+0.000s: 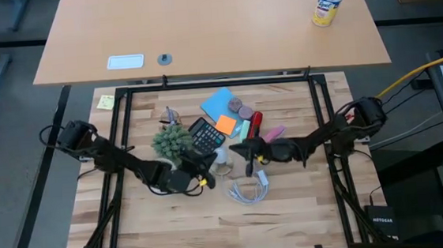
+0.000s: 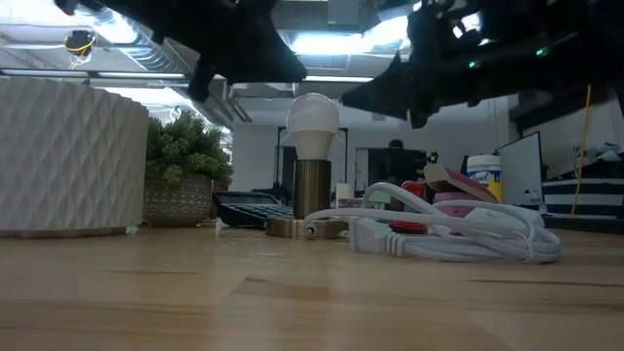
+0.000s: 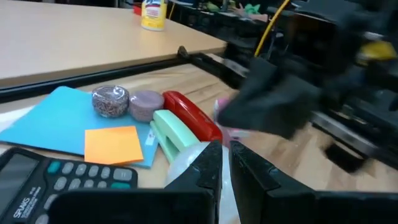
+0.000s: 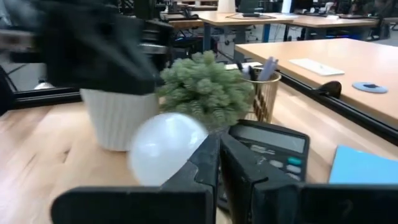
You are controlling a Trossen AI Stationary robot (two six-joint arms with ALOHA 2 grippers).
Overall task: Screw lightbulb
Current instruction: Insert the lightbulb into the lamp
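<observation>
Lightbulb (image 2: 312,114) upright in brass socket (image 2: 312,188) mid-table, beside calculator (image 1: 205,133); light, slick, fragile glass, best held round the globe; both grippers hover above, left gripper (image 3: 225,163) and right gripper (image 4: 219,155) pressed together, empty.

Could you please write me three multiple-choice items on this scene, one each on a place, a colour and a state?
1. Where is the lightbulb?
A. upright on a brass base
B. lying on the calculator
C. inside the pen cup

2. What colour is the sticky pad on the blue sheet?
A. green
B. orange
C. white

3. How do the fingers of the right gripper stand?
A. spread wide apart
B. clamped on the cable
C. nearly together, holding nothing

Answers: 1 A, the low view shows it standing on the base. 2 B, the left wrist view shows orange. 3 C, the right wrist view shows only a slit.
</observation>
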